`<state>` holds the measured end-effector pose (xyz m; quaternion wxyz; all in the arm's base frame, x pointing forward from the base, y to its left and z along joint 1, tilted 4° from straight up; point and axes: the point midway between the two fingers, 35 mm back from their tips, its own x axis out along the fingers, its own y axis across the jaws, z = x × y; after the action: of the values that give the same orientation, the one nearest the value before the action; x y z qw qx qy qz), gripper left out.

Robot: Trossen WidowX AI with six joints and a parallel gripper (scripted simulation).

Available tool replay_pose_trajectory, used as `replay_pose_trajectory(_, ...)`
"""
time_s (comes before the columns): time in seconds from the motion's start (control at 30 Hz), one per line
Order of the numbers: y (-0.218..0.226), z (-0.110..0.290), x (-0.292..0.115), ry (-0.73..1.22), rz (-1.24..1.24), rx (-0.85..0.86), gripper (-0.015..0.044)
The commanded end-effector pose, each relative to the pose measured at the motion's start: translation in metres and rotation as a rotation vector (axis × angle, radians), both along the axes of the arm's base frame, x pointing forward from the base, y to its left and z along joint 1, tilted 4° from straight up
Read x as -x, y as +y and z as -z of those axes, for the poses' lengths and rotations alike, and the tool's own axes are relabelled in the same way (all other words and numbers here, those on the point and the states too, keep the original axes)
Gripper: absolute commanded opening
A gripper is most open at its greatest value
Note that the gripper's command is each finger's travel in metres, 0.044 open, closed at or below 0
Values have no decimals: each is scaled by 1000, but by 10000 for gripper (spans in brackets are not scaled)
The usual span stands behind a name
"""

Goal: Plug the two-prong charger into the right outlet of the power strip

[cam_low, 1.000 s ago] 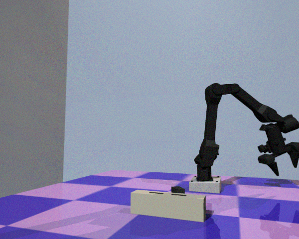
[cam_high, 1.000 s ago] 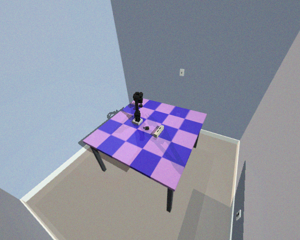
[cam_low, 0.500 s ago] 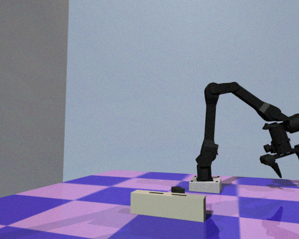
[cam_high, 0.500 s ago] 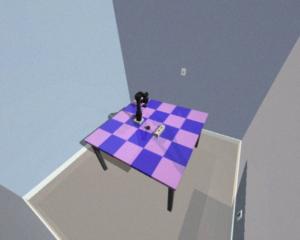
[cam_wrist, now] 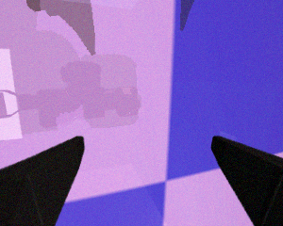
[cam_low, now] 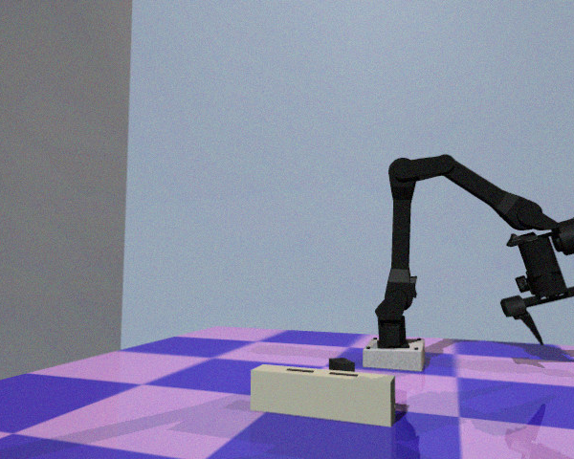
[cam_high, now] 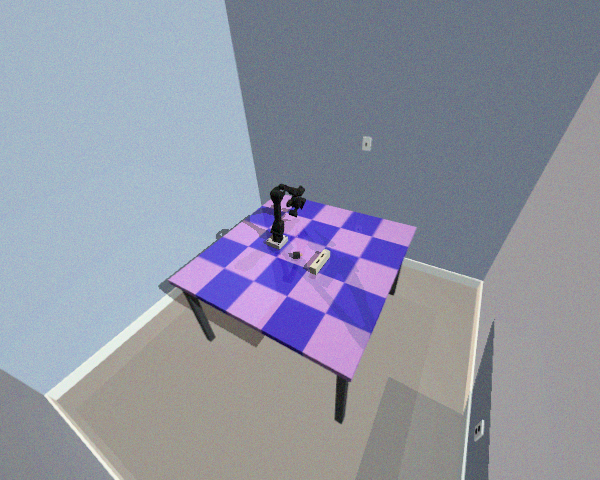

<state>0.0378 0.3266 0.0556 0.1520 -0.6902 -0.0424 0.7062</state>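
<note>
Nothing is done yet: my fingers [cam_low: 529, 323] hang wide open and empty, well apart from the charger [cam_low: 341, 363]. It sits on the bench [cam_low: 129, 365] behind the power strip [cam_low: 321, 392], still to be picked up and plugged in.

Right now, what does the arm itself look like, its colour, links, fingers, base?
The arm is matte black throughout, built of slim rounded links with bulkier cylindrical joints. No cables or markings show. The gripper is black too, a boxy body on a crossbar with two fingers tapering to sharp points. It stands on a pale grey square base block.
</note>
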Motion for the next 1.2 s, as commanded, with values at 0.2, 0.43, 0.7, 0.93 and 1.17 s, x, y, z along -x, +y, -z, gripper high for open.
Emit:
replay_pose_trajectory(0.2, -16, -3, -42, 6, 179, 12, 440)
replay_pose_trajectory(0.43, -29, -5, -68, 10, 297, 19, 440)
replay_pose_trajectory(0.7, -47, -6, -93, 24, 409, 30, 440)
replay_pose_trajectory(0.93, -65, -7, -114, 32, 522, 39, 440)
replay_pose_trajectory(1.17, -83, -9, -134, 40, 640, 47, 440)
